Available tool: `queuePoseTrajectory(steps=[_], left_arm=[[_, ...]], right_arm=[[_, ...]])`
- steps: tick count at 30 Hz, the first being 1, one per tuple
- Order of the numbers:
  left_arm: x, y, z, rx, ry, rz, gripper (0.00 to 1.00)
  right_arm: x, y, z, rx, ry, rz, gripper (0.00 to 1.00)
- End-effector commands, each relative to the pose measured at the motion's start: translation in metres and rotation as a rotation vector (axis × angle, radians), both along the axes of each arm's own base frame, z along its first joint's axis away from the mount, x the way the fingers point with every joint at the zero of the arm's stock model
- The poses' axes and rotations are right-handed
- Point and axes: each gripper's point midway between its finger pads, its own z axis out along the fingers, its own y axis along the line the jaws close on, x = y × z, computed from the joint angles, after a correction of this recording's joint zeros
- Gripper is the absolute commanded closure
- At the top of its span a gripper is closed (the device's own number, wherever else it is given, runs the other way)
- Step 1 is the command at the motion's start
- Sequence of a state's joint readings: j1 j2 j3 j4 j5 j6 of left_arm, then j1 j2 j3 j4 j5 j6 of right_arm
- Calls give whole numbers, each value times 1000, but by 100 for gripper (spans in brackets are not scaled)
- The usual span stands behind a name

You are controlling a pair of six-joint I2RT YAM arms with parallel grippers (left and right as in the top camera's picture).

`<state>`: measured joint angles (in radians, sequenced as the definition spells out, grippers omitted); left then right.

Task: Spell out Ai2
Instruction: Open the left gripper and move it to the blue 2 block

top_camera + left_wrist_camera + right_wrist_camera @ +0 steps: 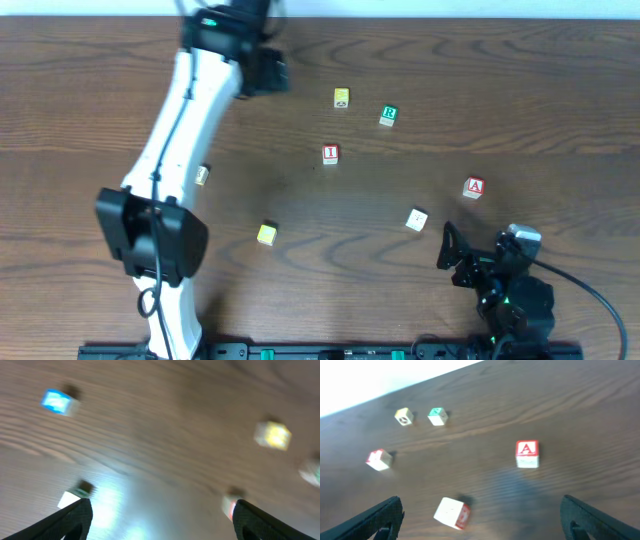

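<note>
The red "A" cube [473, 187] sits at the right and also shows in the right wrist view [526, 453]. The red "I" cube [330, 153] sits mid-table and shows at the left of the right wrist view [379, 459]. No blue "2" is readable overhead. The blurred left wrist view shows a cube with a blue face [57, 401], unreadable. My left gripper [268, 72] [162, 520] is open and empty at the far side. My right gripper [452, 258] [482, 515] is open and empty, in front of the "A" cube.
Green "B" cube [388, 115] and a yellow cube [341, 97] lie at the back. A cream cube with a red side [416, 219] [451, 512] lies near my right gripper. Another yellow cube [266, 233] lies front left. A pale cube [203, 175] is half hidden by the left arm.
</note>
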<state>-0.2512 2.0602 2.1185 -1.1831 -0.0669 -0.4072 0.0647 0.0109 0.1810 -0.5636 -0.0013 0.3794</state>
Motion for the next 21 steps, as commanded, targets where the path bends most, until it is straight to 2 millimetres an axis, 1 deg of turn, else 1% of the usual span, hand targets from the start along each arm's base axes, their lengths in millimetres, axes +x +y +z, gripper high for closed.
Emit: queuePoseTrajectory(steps=[1, 2, 3, 7, 12, 15, 17, 19, 21], left_arm=[[17, 56, -10, 71, -5, 66, 6], [22, 69, -17, 90, 2, 48, 5], [25, 78, -21, 103, 12, 33, 5], [31, 110, -59, 151, 96, -28, 2], [32, 128, -92, 177, 168, -50, 5], [27, 139, -111, 219, 232, -67, 5], [25, 143, -123, 235, 268, -100, 5], [29, 146, -135, 247, 279, -149, 5], [37, 147, -142, 251, 264, -190, 5]], right_arm=[[-1, 4, -1, 118, 9, -19, 1], [-1, 4, -1, 118, 9, -19, 1], [-1, 4, -1, 118, 9, -19, 1], [-1, 4, -1, 118, 9, -20, 1], [-1, 4, -1, 117, 8, -20, 1], [-1, 4, -1, 117, 8, -20, 1], [0, 4, -1, 117, 8, -20, 1], [0, 4, 0, 117, 8, -20, 1], [0, 4, 0, 118, 8, -20, 1]])
